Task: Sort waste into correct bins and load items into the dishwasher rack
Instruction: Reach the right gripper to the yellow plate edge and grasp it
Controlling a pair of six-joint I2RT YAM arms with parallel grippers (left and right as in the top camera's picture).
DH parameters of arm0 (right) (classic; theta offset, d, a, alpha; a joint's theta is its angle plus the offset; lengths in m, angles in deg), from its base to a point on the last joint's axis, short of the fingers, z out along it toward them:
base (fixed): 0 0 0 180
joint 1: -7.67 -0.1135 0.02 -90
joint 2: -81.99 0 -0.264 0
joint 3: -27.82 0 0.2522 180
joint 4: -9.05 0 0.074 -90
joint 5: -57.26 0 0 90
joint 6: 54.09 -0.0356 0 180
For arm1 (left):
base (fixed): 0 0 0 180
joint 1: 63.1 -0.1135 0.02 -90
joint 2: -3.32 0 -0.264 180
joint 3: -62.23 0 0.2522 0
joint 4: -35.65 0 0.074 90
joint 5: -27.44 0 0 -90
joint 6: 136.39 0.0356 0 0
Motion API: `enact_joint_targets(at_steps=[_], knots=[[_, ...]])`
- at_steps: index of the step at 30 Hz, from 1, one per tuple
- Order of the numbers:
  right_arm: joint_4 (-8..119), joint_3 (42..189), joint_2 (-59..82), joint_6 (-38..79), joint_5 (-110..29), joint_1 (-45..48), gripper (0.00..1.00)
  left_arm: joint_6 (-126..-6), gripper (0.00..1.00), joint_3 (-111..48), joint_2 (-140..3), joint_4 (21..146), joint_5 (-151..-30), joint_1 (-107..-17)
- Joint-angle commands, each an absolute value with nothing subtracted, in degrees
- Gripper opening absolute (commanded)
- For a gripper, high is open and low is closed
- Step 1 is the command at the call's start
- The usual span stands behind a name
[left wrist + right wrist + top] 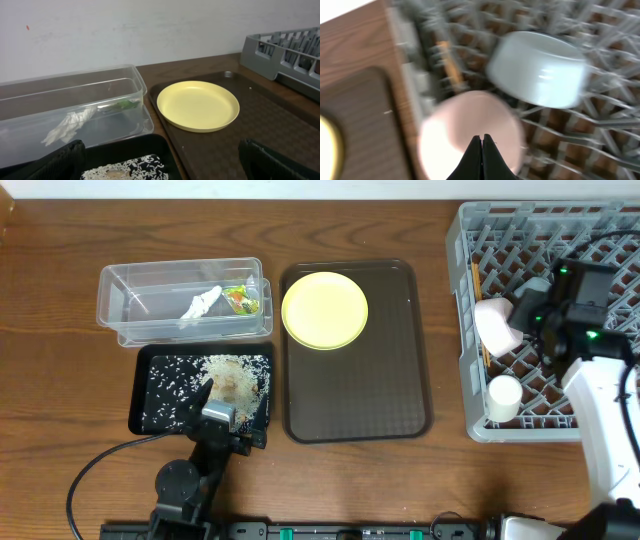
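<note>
Rack [470, 330] holds two bowls; right tool [481, 142] pressed together (empty), left tool [160, 167] spread over black tray.

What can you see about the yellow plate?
The yellow plate is round, pale and plain, smooth like plastic, with a shallow raised rim. It looks empty and clean. It lies flat, right side up, at the far left corner of the dark brown tray. Only the tray touches it; the clear tub sits apart, on its left.
</note>
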State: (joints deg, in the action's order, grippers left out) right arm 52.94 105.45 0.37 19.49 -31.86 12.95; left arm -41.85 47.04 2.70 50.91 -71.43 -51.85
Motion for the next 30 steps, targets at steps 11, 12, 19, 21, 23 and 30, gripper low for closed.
enact_joint_targets(at_steps=[11, 12, 19, 21, 23, 30], knots=[[50.06, 105.56, -3.70, 12.51, -42.09, -15.86, 0.56, -41.48, 0.99, 48.24, 3.09, 52.31, -72.43, -52.20], [48.70, 105.56, -5.75, 9.98, -40.34, -17.23, 0.57, -41.48, 0.99, 48.24, 3.09, 52.31, -72.43, -52.20], [37.38, 105.56, -19.17, -1.76, -35.14, -18.09, 0.43, -41.48, 0.99, 48.24, 3.09, 52.31, -72.43, -52.20], [32.79, 105.59, -23.33, -2.76, -35.16, -18.02, 0.45, -41.48, 0.99, 48.24, 3.09, 52.31, -72.43, -52.20], [29.05, 105.59, -26.85, -2.87, -35.16, -18.02, 0.45, -41.48, 0.99, 48.24, 3.09, 52.31, -72.43, -52.20], [24.66, 105.59, -34.30, -8.38, -36.45, -18.24, 0.42, -41.48, 0.99, 48.24, 3.09, 52.31, -72.43, -52.20]])
